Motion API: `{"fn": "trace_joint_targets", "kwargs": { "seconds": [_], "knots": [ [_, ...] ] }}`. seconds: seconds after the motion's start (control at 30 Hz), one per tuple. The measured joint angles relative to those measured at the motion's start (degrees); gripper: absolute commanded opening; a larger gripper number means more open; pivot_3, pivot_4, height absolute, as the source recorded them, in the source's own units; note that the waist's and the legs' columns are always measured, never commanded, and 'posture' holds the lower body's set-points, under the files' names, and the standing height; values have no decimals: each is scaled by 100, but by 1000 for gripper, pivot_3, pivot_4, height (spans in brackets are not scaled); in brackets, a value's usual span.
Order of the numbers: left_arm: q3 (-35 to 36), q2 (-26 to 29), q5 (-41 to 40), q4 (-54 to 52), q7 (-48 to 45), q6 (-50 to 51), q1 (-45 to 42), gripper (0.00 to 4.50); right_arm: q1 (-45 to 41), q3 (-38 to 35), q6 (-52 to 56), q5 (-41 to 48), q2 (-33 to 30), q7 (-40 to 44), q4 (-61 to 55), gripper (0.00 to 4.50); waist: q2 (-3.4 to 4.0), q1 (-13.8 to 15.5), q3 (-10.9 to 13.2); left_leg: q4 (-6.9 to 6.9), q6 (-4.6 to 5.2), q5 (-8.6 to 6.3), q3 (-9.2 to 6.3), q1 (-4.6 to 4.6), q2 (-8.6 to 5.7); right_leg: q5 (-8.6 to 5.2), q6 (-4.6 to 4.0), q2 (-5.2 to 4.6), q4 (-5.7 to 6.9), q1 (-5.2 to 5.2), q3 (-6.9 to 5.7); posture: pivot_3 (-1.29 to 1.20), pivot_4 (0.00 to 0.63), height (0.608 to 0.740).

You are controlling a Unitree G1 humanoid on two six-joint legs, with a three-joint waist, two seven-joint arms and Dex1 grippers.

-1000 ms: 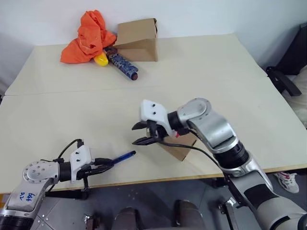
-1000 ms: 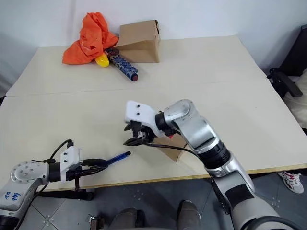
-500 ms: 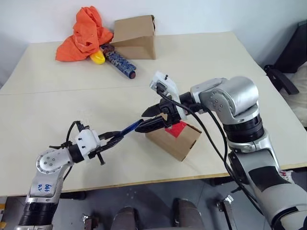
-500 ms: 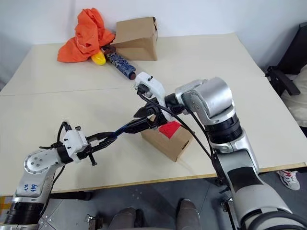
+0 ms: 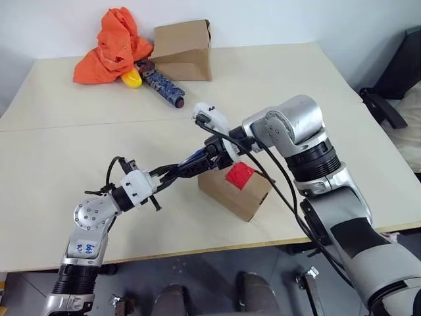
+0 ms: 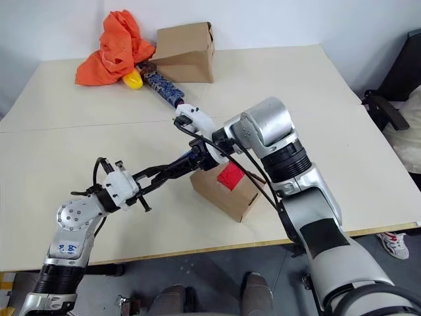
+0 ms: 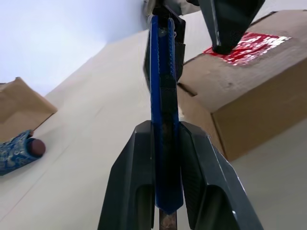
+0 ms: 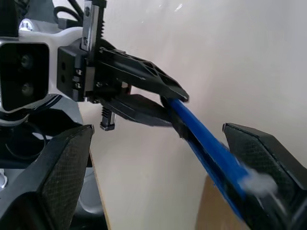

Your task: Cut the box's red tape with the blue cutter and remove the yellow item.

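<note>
Blue cutter [image 7: 163, 120] clamped between the 2 fingers of the left gripper [image 7: 165, 143], raised above the table [image 5: 59, 171] — tip between the right gripper's open fingers. Right gripper [image 8: 158, 153] spread wide around the cutter's shaft, not closed on it.

Bright, even light; soft shadows; blurred blue cutter [image 8: 225, 167] tip up close.
</note>
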Motion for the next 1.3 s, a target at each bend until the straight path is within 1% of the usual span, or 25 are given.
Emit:
{"fn": "trace_joint_targets", "kwargs": {
  "seconds": [0.1,0.2,0.47,0.9,1.0,1.1,1.17,1.27,1.3],
  "knots": [
    [1,97,-51,0,-19,2,125,400,-205,-226,-189,1,-141,-18,229,4474,-1,1,1,-1,0,0,-1,0,0,0,0,0,0,0,-1,0,150,740],
    [1,115,-88,-7,-20,2,128,400,-258,-251,-337,-4,-200,11,488,4474,-2,1,1,0,0,0,-1,-1,0,0,0,0,-1,1,-1,0,150,740],
    [-6,115,-127,-8,-20,7,78,400,-132,194,-608,-13,-311,404,537,4474,-2,-3,2,0,0,0,-2,-1,0,0,0,0,0,1,-3,0,150,740],
    [-61,114,-146,-7,-90,17,74,400,-139,760,-1326,-287,-172,962,1012,4474,-2,-6,2,2,0,0,-2,-1,0,0,0,0,1,1,-3,0,150,740],
    [-77,114,-146,-7,-106,17,71,400,-154,764,-1413,-327,-104,987,1139,3907,-2,-6,2,2,0,0,-2,-1,0,0,0,0,1,1,-4,0,150,740],
    [-100,114,-146,-7,-106,18,36,400,-203,763,-1460,-342,-27,995,1222,2915,-2,-7,2,2,0,0,-3,-1,0,0,0,0,2,1,-4,0,150,740],
    [-101,114,-146,-7,-105,18,19,400,-232,763,-1462,-349,0,1013,1233,2140,-2,-6,2,3,0,0,-3,-1,0,0,0,0,2,1,-4,0,150,740],
    [-101,114,-146,-7,-104,18,19,400,-232,766,-1465,-408,-1,1050,1231,1162,-2,-6,2,4,0,0,-3,-1,0,0,0,0,2,1,-4,0,150,740],
    [-101,114,-146,-6,-102,19,18,400,-231,770,-1466,-429,-5,1075,1223,769,-2,-6,2,4,0,0,-3,-1,0,0,0,0,2,1,-4,0,150,740]
  ]
}}
